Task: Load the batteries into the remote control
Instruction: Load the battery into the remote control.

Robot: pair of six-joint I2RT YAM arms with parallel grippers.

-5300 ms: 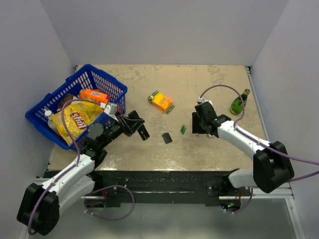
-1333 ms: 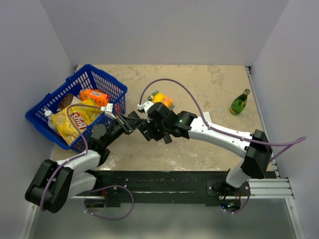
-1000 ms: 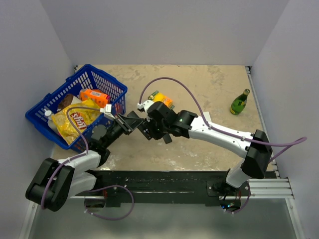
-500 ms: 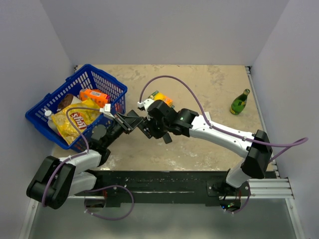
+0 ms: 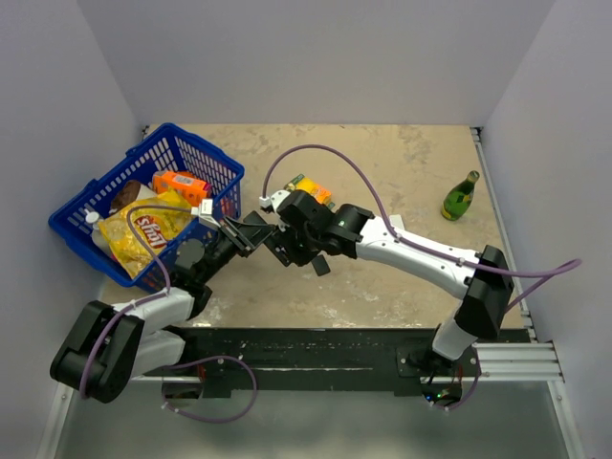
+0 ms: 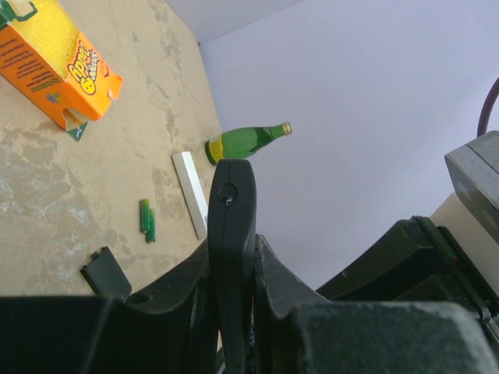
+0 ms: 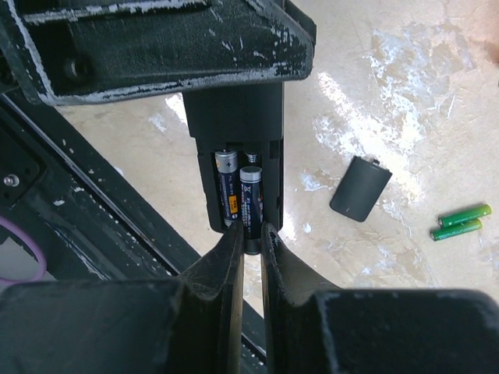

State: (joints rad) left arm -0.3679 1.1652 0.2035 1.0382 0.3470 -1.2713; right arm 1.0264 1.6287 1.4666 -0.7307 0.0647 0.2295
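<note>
My left gripper (image 6: 231, 253) is shut on the black remote control (image 6: 231, 204) and holds it above the table near the basket, in the top view (image 5: 251, 232) too. The remote's compartment (image 7: 238, 156) is open, with two dark blue-labelled batteries inside. My right gripper (image 7: 251, 234) is shut on the lower end of one dark battery (image 7: 250, 204), which sticks out past the remote's end. The pair of green batteries (image 7: 461, 221) lies on the table, also in the left wrist view (image 6: 147, 220). The black cover (image 7: 359, 188) lies flat near them.
A blue basket (image 5: 196, 153) of snacks stands at the left. An orange box (image 5: 311, 194) lies mid-table, a green glass bottle (image 5: 460, 196) at the right, and a white bar (image 6: 191, 193) lies near the bottle. The table's front rail (image 5: 316, 344) is close below the grippers.
My right arm has swung from the right side of the table across to the remote held by my left gripper. In the last second both grippers have shifted only slightly.
</note>
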